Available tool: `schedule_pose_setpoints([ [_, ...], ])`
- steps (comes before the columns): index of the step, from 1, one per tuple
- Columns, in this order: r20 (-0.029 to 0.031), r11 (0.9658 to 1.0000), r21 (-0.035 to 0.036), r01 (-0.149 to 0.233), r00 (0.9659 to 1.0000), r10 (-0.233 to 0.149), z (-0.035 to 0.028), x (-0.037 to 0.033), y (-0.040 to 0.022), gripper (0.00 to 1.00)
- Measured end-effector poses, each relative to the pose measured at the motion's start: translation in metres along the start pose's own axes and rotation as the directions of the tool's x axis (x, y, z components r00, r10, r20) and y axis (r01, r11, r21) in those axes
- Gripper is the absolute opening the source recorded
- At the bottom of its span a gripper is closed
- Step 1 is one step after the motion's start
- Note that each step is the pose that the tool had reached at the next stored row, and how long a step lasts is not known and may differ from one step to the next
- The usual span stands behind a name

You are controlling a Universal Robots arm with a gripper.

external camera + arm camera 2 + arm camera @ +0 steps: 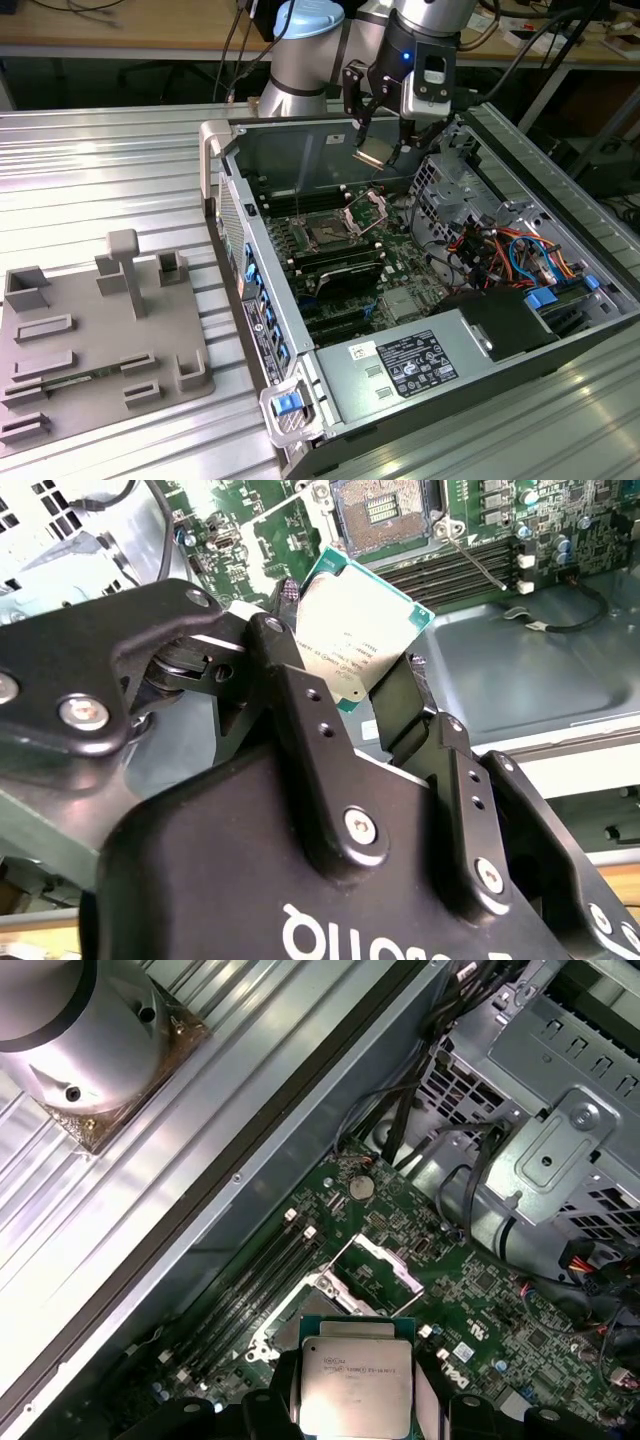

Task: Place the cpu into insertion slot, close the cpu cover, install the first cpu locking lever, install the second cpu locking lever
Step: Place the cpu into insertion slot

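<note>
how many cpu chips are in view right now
1. The cpu is clamped in the gripper, above the motherboard; the open socket holds none. Others may be hidden from view.

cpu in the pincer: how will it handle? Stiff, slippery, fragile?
Probably stiff: the cpu sits flat and unbent in the pincer. Likely light, being a thin plate. Its smooth metal face and edge-only grip suggest it may slip; a fall onto the insertion slot looks risky.
</note>
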State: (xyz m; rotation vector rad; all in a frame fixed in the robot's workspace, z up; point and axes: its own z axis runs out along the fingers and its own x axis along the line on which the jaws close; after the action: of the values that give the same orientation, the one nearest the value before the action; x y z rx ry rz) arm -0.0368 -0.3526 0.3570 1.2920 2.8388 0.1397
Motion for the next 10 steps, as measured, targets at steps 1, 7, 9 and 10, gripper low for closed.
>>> schedule_pose_setpoints([
  [1, 0.0003, 1.0, 0.0, -0.004, 1.0, 0.004, 0.0, 0.0, 0.0, 0.55],
  [7, 0.0026, 0.9996, -0.0006, -0.029, 0.9996, 0.029, 0.0002, 0.0003, -0.0003, 0.55],
  [9, 0.0033, 0.9993, -0.0007, -0.037, 0.9993, 0.037, 0.0002, 0.0003, -0.0004, 0.55],
  [10, 0.0039, 0.999, -0.0009, -0.044, 0.999, 0.044, 0.0003, 0.0003, -0.0004, 0.55],
])
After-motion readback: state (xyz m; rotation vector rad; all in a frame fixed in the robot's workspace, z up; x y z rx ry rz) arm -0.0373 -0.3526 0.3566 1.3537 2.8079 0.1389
